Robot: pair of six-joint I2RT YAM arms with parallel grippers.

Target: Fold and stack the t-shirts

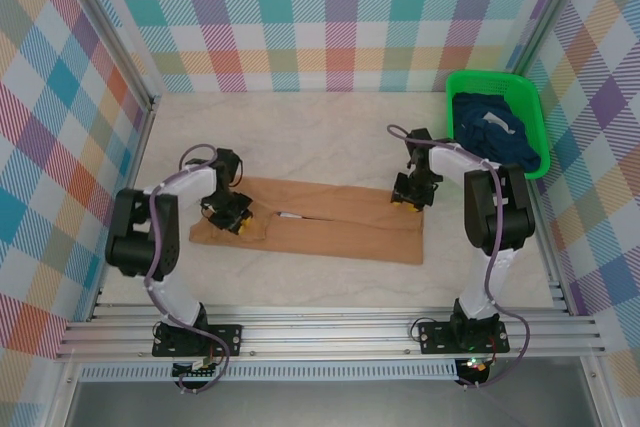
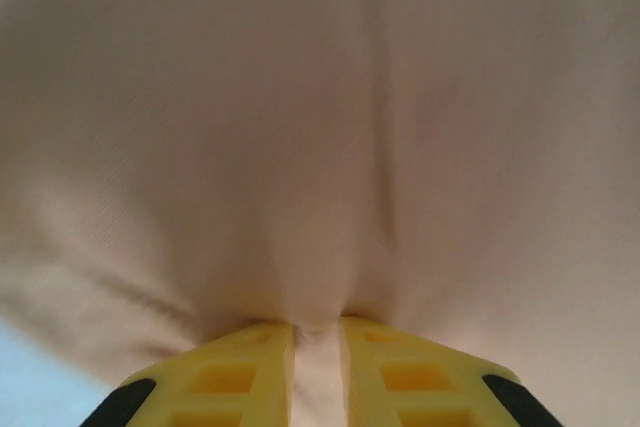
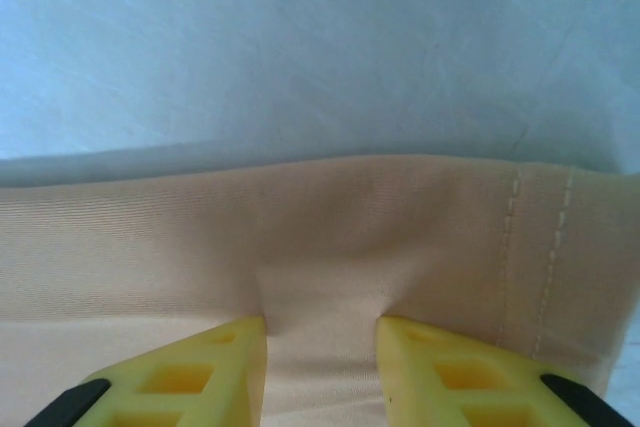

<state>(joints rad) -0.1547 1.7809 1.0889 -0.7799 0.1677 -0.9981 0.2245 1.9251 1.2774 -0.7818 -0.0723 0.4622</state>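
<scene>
Left tool (image 1: pixel 238 217) and right tool (image 1: pixel 408 197) clench tan trousers (image 1: pixel 340 232) (seemingly folded), lengthwise left-right.

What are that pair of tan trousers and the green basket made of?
The pair of tan trousers looks like soft, matte cloth, probably a fine knit: it puckers and has a stitched hem in the right wrist view. The green basket looks like rigid moulded plastic, judging by its bright, even rim.

We count one pair of tan trousers, one green basket (image 1: pixel 490 74) at far right, navy shirts (image 1: pixel 495 132) too heaped to number, one left gripper (image 1: pixel 240 223) and one right gripper (image 1: pixel 408 199).
</scene>
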